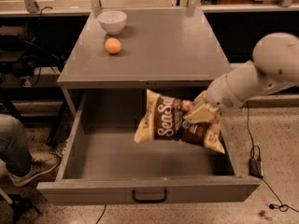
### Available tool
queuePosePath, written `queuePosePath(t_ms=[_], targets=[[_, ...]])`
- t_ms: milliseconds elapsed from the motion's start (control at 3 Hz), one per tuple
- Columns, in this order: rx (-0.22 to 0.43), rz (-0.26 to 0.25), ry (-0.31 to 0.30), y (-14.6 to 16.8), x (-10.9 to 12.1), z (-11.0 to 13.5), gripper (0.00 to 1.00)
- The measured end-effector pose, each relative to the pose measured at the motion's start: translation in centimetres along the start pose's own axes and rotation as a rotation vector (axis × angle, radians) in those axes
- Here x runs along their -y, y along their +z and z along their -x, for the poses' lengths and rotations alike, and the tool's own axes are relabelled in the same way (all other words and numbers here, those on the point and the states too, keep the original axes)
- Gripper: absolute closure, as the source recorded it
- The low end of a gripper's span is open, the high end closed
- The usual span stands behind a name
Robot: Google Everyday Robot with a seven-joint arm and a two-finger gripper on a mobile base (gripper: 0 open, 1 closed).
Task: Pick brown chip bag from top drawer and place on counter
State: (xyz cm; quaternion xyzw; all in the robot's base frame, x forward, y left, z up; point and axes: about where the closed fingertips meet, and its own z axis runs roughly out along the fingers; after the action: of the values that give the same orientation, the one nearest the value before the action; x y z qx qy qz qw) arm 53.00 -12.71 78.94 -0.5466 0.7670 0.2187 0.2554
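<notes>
Warm, rather dim light falls from above, strongest on the counter [159, 55], whose grey top shows a soft sheen. The white bowl [112, 21] and the orange [113, 45] cast short, faint shadows. The top drawer [107, 157] is darker inside, deepest under the counter's lip. The claw [200, 114], clamped on the brown chip bag [168, 122] above the drawer, is evenly lit. The pale arm [261, 73] catches the brightest light.

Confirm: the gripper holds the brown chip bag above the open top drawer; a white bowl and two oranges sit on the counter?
The camera view shows one orange, not two, on the counter. The gripper holds the brown chip bag above the top drawer.
</notes>
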Motion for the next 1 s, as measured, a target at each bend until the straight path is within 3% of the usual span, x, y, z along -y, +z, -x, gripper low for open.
queuePosePath(t_ms=[333,667,1000], targets=[[0.058,-0.100,-0.041,-7.7,1.3,2.8,1.00],[0.058,-0.100,-0.041,-7.7,1.3,2.8,1.00],[0.144,-0.212,-0.096,-10.3,4.3,5.7,1.00]])
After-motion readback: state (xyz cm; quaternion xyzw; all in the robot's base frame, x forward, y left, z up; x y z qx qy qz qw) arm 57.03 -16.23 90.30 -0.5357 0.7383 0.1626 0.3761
